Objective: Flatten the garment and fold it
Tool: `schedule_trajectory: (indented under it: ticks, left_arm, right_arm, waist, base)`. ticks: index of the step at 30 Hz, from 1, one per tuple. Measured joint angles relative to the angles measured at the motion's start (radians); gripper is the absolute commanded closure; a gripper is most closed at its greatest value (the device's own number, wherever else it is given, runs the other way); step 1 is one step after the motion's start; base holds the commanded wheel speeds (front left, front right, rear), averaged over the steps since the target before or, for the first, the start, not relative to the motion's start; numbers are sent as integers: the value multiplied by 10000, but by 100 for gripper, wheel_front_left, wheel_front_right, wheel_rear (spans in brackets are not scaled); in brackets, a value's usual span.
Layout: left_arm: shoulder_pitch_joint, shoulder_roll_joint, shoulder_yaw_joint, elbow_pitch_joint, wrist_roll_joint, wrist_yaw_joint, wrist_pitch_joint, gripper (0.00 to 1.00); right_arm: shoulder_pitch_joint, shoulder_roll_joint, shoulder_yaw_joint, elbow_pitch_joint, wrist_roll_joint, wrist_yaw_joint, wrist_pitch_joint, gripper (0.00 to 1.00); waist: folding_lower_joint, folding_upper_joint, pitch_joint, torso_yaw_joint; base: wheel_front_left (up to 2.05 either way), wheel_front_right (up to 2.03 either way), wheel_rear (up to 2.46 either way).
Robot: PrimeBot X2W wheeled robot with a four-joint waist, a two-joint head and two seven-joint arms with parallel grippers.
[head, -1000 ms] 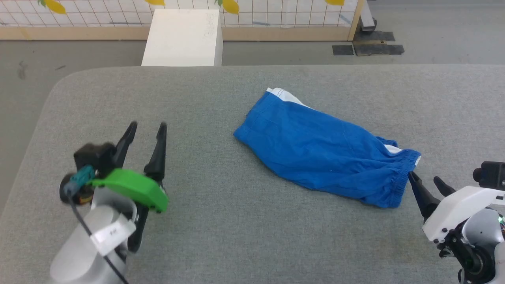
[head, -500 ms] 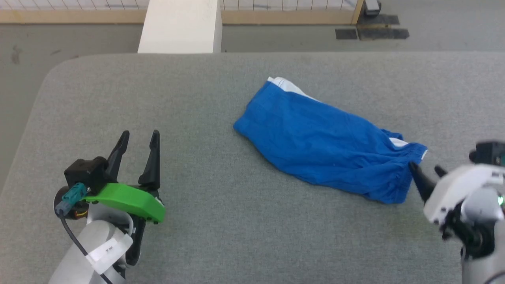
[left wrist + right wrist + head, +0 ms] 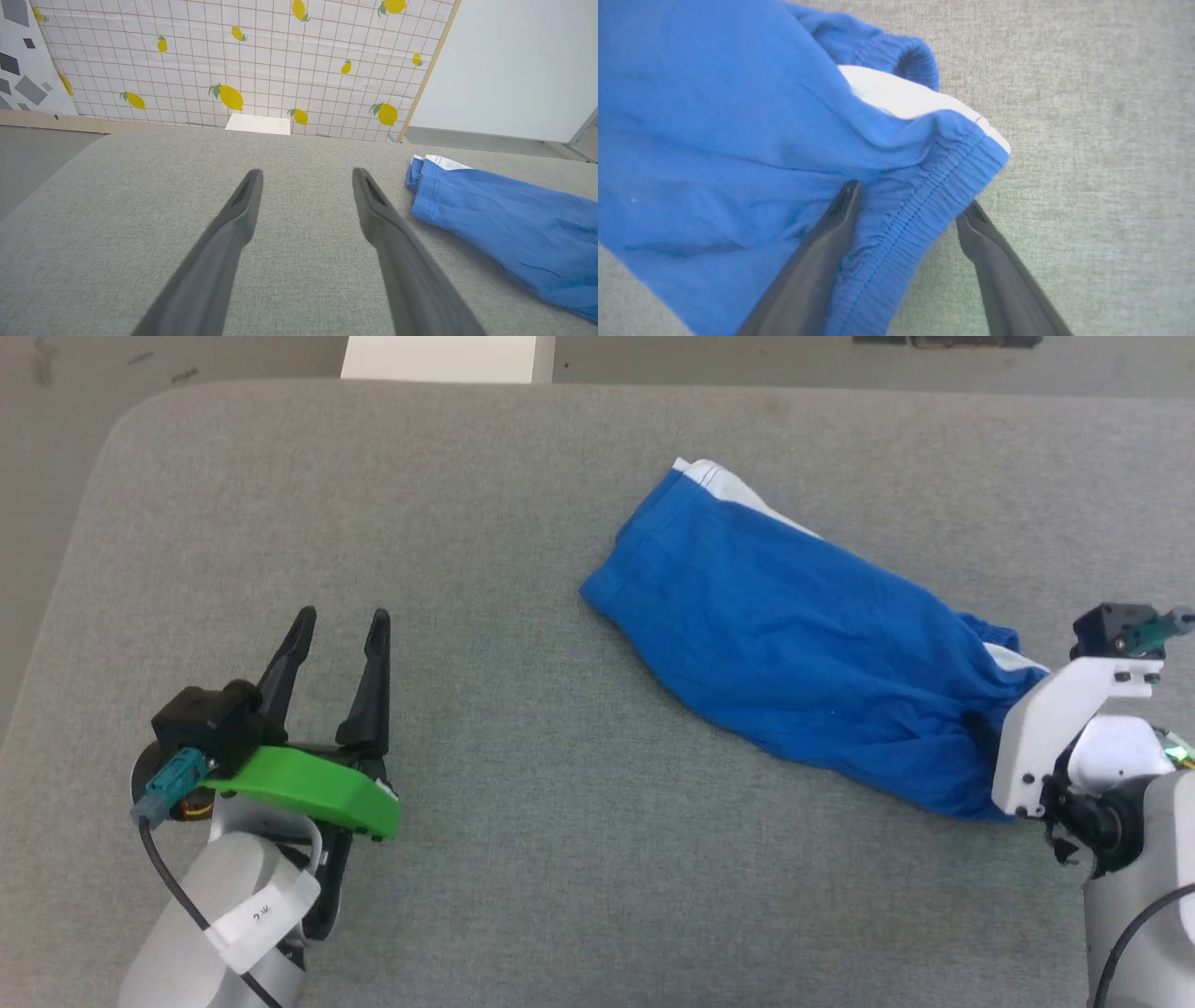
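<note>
The garment (image 3: 794, 635) is a pair of bright blue shorts lying slantwise on the grey table (image 3: 467, 523), right of centre. Its white-trimmed leg hem (image 3: 709, 476) is at the far end and the gathered waistband (image 3: 924, 196) at the near right. My right gripper (image 3: 910, 196) is open and straddles the waistband: one finger rests on the blue fabric, the other on the table just outside the edge. In the head view its white wrist mount (image 3: 1055, 728) covers that end. My left gripper (image 3: 343, 616) is open and empty at the left, well clear of the shorts (image 3: 504, 219).
The table's rounded far-left corner (image 3: 140, 411) drops to the floor. A white box (image 3: 439, 357) stands beyond the far edge. A lemon-print panel (image 3: 233, 60) rises behind the table in the left wrist view.
The head camera has tilted down, shifting the whole picture. My right gripper has moved mainly down, onto the waistband. The left gripper has hardly moved.
</note>
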Motion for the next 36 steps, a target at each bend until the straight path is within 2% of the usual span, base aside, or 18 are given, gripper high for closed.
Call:
schedule_trajectory:
  ticks: [7, 8, 9, 10, 16, 27, 32, 36]
  left_arm:
    - [-105, -232, 171, 35, 173, -182, 0, 0]
    - [-105, -261, 201, 50, 188, -215, 0, 0]
    - [-105, -280, 232, 61, 222, -257, 0, 0]
    - [-105, -288, 255, 67, 249, -267, 0, 0]
    - [-105, -454, 414, 188, 341, -395, 0, 0]
    - [-79, -669, 669, 309, 635, -531, 0, 0]
    - [-57, -805, 727, 328, 696, -606, 0, 0]
    - [-48, -844, 765, 332, 717, -650, 0, 0]
  right_arm:
    - [-303, -42, 207, 182, -123, -6, 58, 0]
    - [-316, -79, 268, 196, -123, -8, 140, 39]
    - [-337, -115, 313, 196, -123, -8, 176, 96]
    - [-348, -140, 347, 196, -123, -8, 203, 100]
    - [-404, -130, 568, 209, -33, -2, 314, 100]
    - [-203, -497, 644, -50, 324, -2, 336, 100]
    - [133, -1200, -23, -418, 399, -2, 598, 100]
    - [325, -1494, -907, -690, 322, -2, 844, 100]
  waist:
    - [0, 0, 357, 225]
    - [0, 0, 378, 248]
    - [0, 0, 392, 261]
    - [0, 0, 399, 267]
    - [1, 0, 305, 270]
    - [1, 0, -90, 197]
    - [1, 0, -241, 149]
    - [1, 0, -251, 144]
  base:
    - [0, 0, 0]
    - [0, 0, 0]
    - [0, 0, 0]
    - [0, 0, 0]
    - [0, 0, 0]
    - [0, 0, 0]
    - [0, 0, 0]
    - [0, 0, 0]
